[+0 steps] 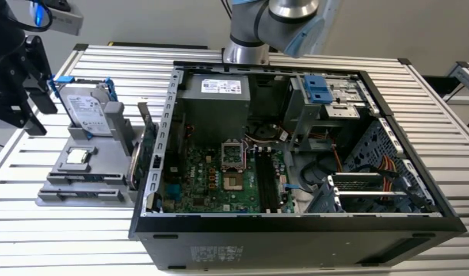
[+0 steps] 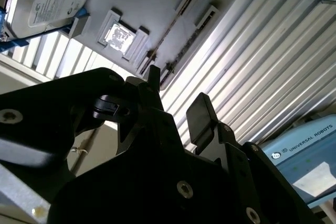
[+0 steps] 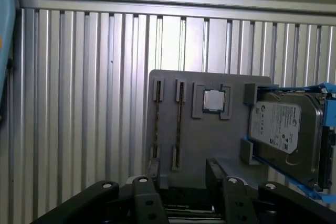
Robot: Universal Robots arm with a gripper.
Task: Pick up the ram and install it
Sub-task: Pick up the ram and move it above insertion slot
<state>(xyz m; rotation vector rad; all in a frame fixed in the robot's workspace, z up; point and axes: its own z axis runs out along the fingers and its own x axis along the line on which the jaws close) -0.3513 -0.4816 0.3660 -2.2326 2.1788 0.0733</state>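
Observation:
The ram (image 3: 179, 127) stands on edge in a slot of the grey holder plate (image 3: 210, 140), a thin dark stick seen edge-on in both wrist views (image 2: 168, 32). In the exterior view the ram (image 1: 142, 146) sits at the holder's side nearest the camera. My gripper (image 1: 36, 106) hangs at the exterior view's far left, above and beside the holder. Its black fingers (image 3: 152, 174) are spread apart with nothing between them. In the second wrist view the gripper (image 2: 176, 98) is open and apart from the ram.
A silver hard drive (image 1: 88, 109) with a blue bracket and a small square processor (image 1: 79, 155) share the holder. The open computer case (image 1: 296, 221) fills the middle, with its green motherboard (image 1: 218, 184) and long memory slots (image 1: 266, 181). All rests on a ribbed metal table (image 1: 65, 230).

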